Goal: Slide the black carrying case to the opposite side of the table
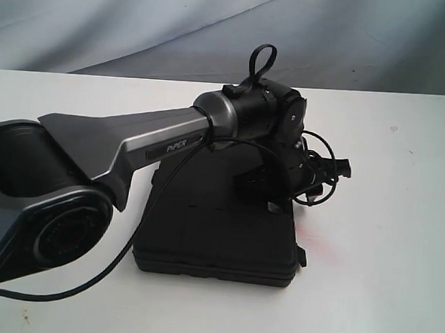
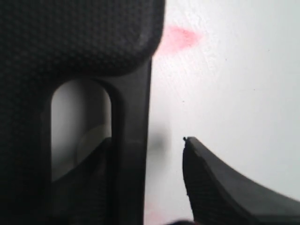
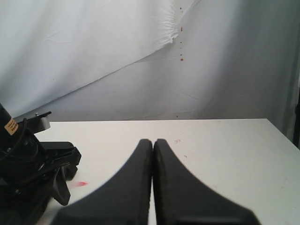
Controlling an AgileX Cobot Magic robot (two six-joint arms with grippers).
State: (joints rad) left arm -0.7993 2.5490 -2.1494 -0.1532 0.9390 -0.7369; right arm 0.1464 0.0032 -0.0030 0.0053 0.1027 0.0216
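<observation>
We are judging the black carrying case (image 1: 218,234) to be a stiff moulded shell with a textured skin, likely weighty if loaded; it is lying flat on the white table (image 1: 396,298) and should be sliding rather than tipping if drawn low. The handle (image 2: 131,117) at the case's edge is looking like the best hold, being a rigid bar with an opening behind it; the left gripper (image 2: 143,145) is standing with jaws apart astride that bar, one finger (image 2: 225,187) lying outside the case over bare table, clear of the bar, the other showing dimly in the opening; whether it is touching we cannot tell. The right gripper (image 3: 153,140) is hovering away from the case, jaws pressed together on nothing.
</observation>
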